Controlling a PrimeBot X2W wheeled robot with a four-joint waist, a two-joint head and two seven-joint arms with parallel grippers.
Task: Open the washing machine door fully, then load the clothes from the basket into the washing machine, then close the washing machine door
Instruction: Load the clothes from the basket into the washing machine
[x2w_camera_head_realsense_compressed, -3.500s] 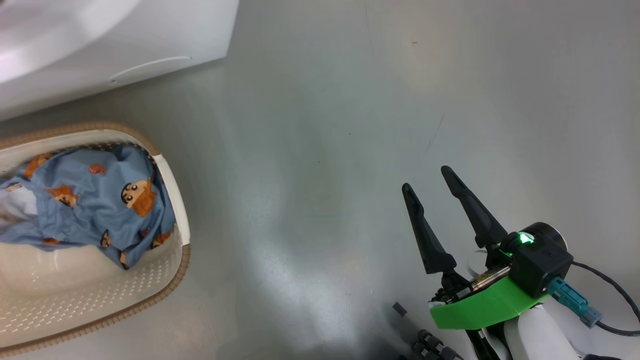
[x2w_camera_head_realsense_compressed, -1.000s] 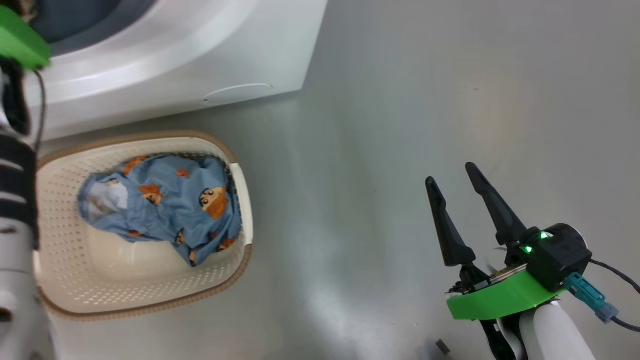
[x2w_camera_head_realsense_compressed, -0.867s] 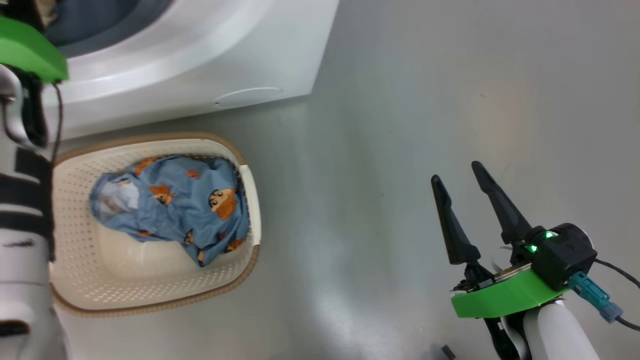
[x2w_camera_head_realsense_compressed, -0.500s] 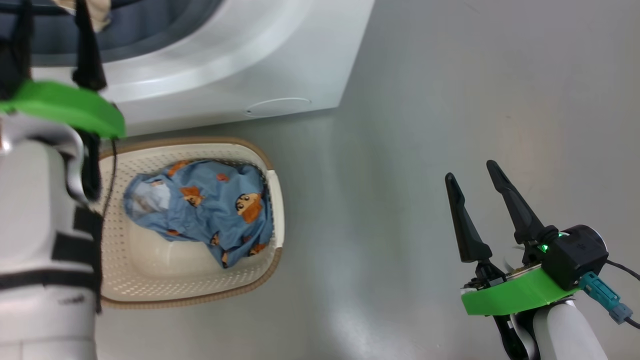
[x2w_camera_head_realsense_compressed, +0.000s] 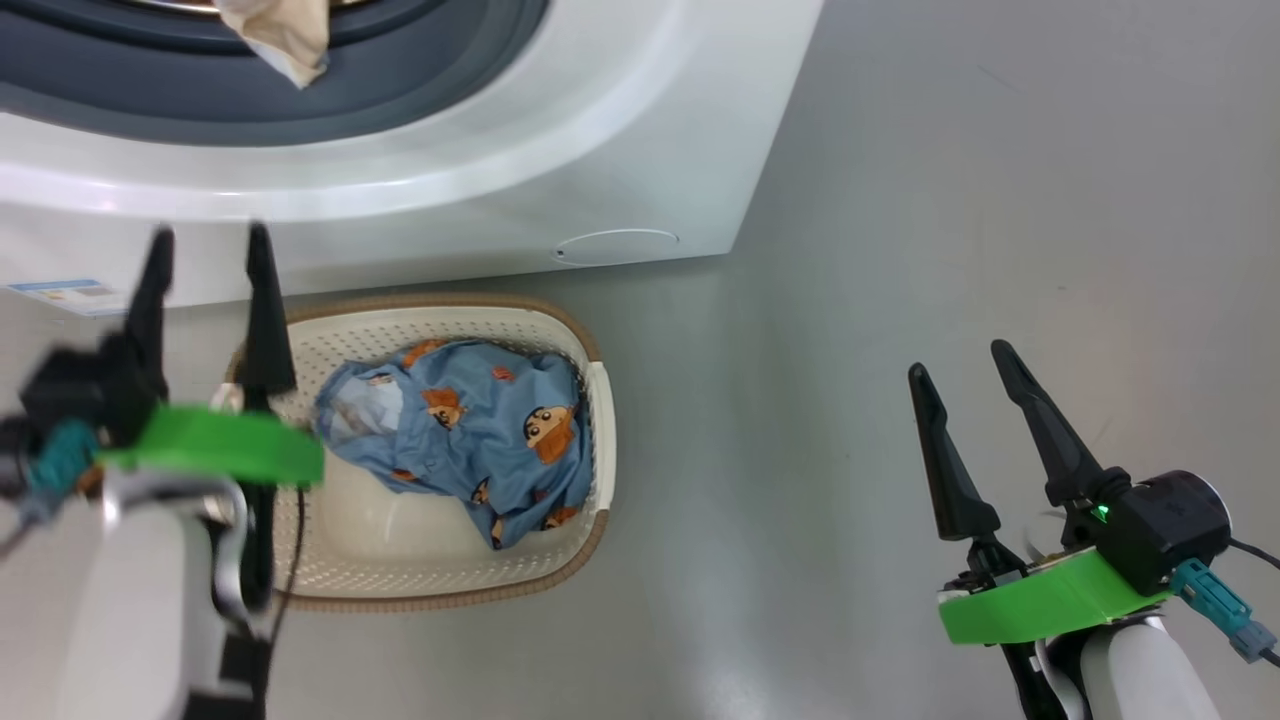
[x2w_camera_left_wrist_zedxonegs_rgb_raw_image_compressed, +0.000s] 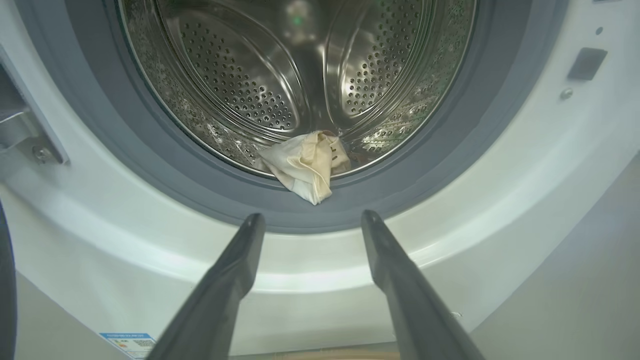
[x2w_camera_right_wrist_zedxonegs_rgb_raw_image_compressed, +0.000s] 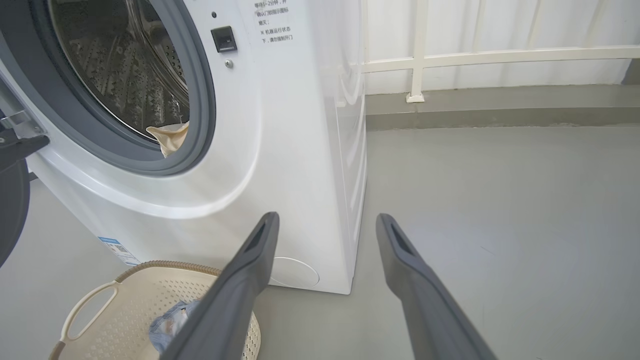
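The washing machine stands with its drum mouth uncovered. Its door is swung out to the left as a dark edge. A cream cloth lies on the drum's lip and droops over the grey seal. The basket sits on the floor just before the machine, with light-blue cartoon-print clothes heaped inside. My left gripper hovers open and empty over the basket's left end, pointing at the drum. My right gripper is open and empty over bare floor to the right.
Grey floor spreads to the right of the machine. A white railing on a low kerb runs along the back. The door hinge bracket juts out on the left of the drum opening.
The head view has swung left toward the machine. My left gripper has drawn back from the drum mouth, empty, with the cream cloth left on the lip. The right gripper has shifted, rising and turning a little.
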